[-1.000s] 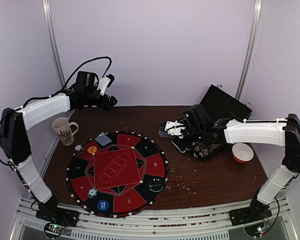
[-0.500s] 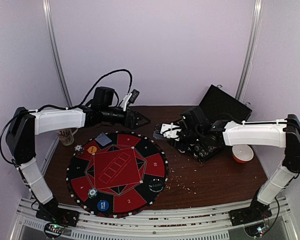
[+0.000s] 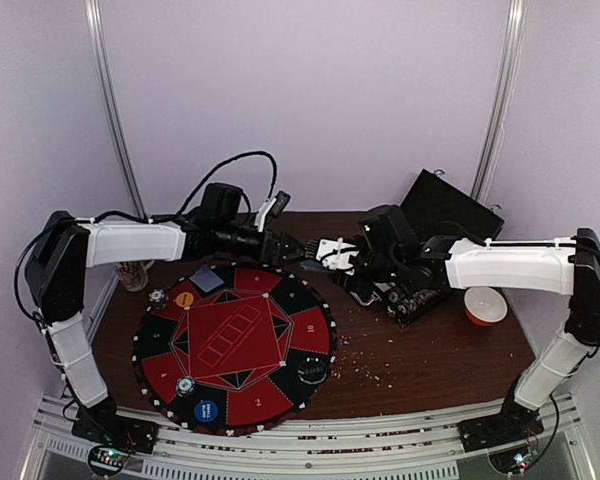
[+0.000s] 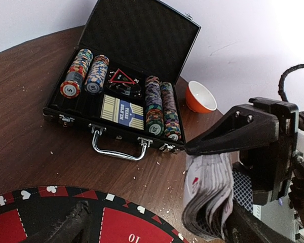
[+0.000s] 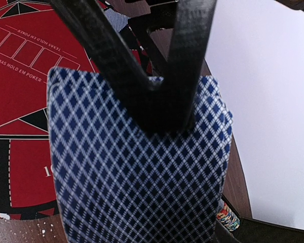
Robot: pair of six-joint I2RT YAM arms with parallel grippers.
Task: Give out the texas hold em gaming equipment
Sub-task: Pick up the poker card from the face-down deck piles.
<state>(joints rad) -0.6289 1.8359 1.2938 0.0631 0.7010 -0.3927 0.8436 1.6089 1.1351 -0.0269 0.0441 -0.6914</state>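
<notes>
My right gripper (image 3: 332,250) is shut on a thick deck of playing cards (image 5: 142,172) with blue diamond backs, held above the table between the mat and the case. In the left wrist view the deck (image 4: 207,197) shows edge-on, just inside my right-hand finger. My left gripper (image 3: 298,248) reaches across to it with jaws wide open and nothing gripped. On the round red-and-black mat (image 3: 235,345) lie a few cards (image 3: 207,279), a yellow disc (image 3: 184,298), a blue disc (image 3: 206,410), a black disc (image 3: 312,370) and a chip (image 3: 185,385). Another chip (image 3: 158,296) lies beside the mat.
The open black case (image 4: 121,109) holds rows of striped chips (image 4: 159,109) and a boxed deck. An orange bowl (image 3: 485,305) stands right of it. A mug (image 3: 132,274) sits at the back left, partly behind my left arm. Crumbs dot the brown table (image 3: 420,360).
My left arm has swung right from above the mug to the held deck, its jaws opening wider. The right gripper has carried the deck slightly left.
</notes>
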